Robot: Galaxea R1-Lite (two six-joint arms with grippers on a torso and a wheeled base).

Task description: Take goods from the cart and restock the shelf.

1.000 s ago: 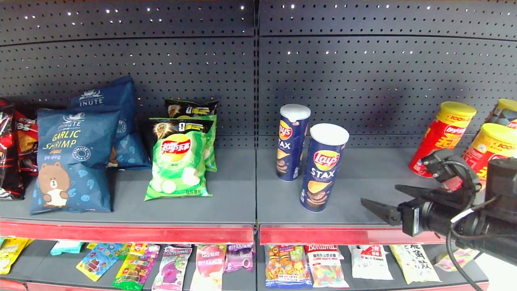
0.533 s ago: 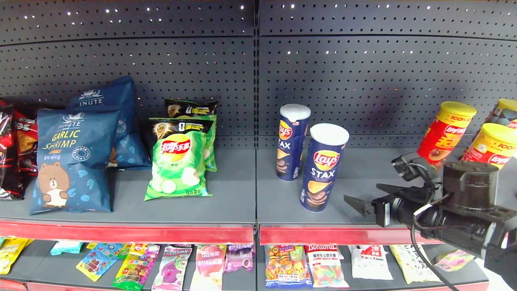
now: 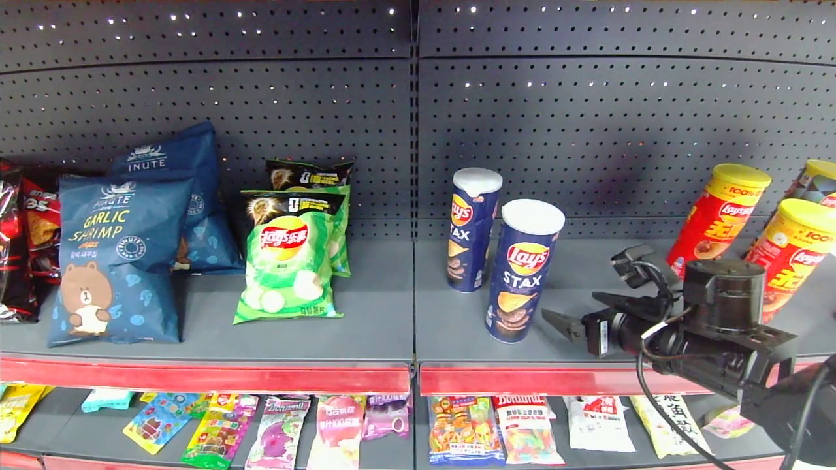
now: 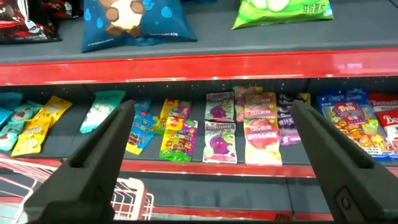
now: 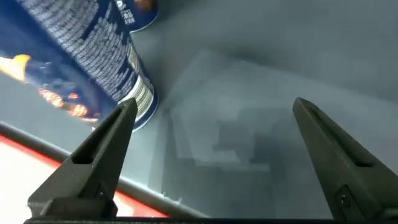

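Shelf (image 3: 379, 313) of dark grey sheet metal, edged with a glossy red lip and backed by a perforated panel (image 3: 261, 98), is stocked with snacks. At far left, puffy matte-blue snack bags (image 3: 121, 258) printed with a brown bear are stood upright. Next to them, crinkled green-and-black chip bags (image 3: 287, 264) are set one behind another. Right of centre, two tall blue chip cans (smooth cylinders with white lids) are stood upright, the front can (image 3: 522, 271) just beside the rear can (image 3: 471, 228). The right gripper (image 3: 569, 305) is held low over the shelf just right of the front can, its black wedge-shaped fingers spread wide with nothing between them. Further right, red cans (image 3: 715, 219) with yellow lids are stood near the back. In the left wrist view, the left gripper (image 4: 212, 106) is likewise seen spread apart and empty, facing flat, shiny candy packets (image 4: 217, 134) on the lower shelf (image 4: 205, 168) — a cart (image 4: 134, 199) of red wire is glimpsed at one corner.
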